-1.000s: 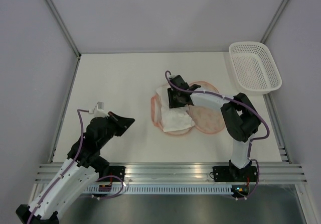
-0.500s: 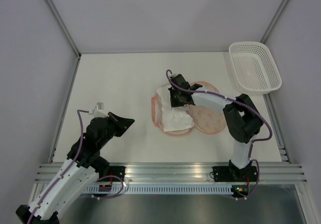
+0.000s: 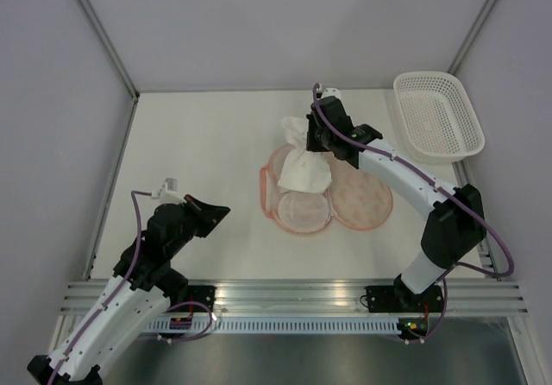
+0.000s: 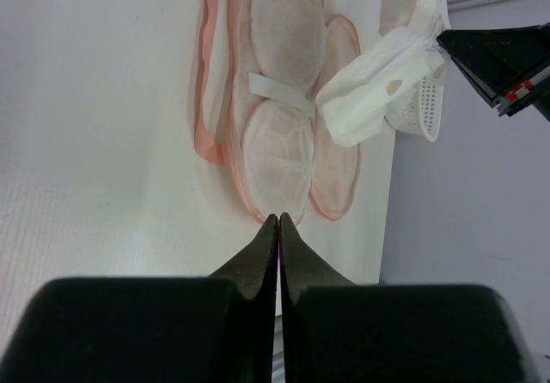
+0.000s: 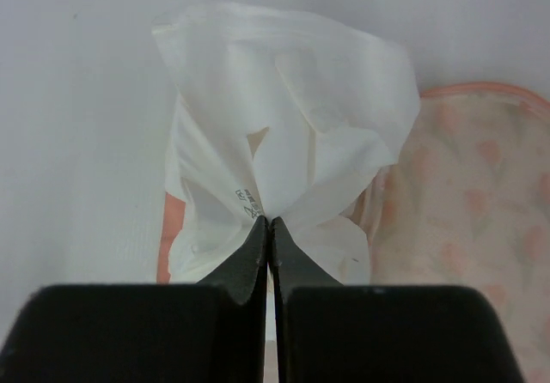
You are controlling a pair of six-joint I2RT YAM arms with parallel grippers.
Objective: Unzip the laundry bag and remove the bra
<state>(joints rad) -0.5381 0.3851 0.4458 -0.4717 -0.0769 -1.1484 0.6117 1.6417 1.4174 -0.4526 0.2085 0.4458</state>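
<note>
Presently catalogued on the table (image 3: pixel 190 143), each entry placed by the laundry bag (image 3: pixel 362 202).

Item 1, laundry bag. It lies unzipped and spread flat in two oval halves joined side by side, with pink trim round each. The half nearer the right arm shows cream cloth with orange-pink motifs. The other half shows a pale mesh lining with two round panels and a white strap across them, seen most plainly from the left wrist.

Item 2, bra (image 3: pixel 304 171). White, soft and bunched. It hangs from the right gripper over the bag's far edge and covers part of the mesh half. Whether its lower hem touches the bag cannot be told.

Item 3, right gripper (image 3: pixel 316 143). It stands above the bag's far edge, fingers pinched shut on a fold of the bra. The right wrist view shows the cloth fanning out from the closed fingertips, with a small printed label just beside them and the bag's patterned half below to one side.

Item 4, left gripper (image 3: pixel 217 210). It is to the left of the bag and well apart from it. Its fingers are pressed together with nothing between them, tips pointing toward the bag.

Item 5, white lattice basket (image 3: pixel 435 113). It sits beyond the bag and to its right, well apart from it, with nothing seen inside.
</note>
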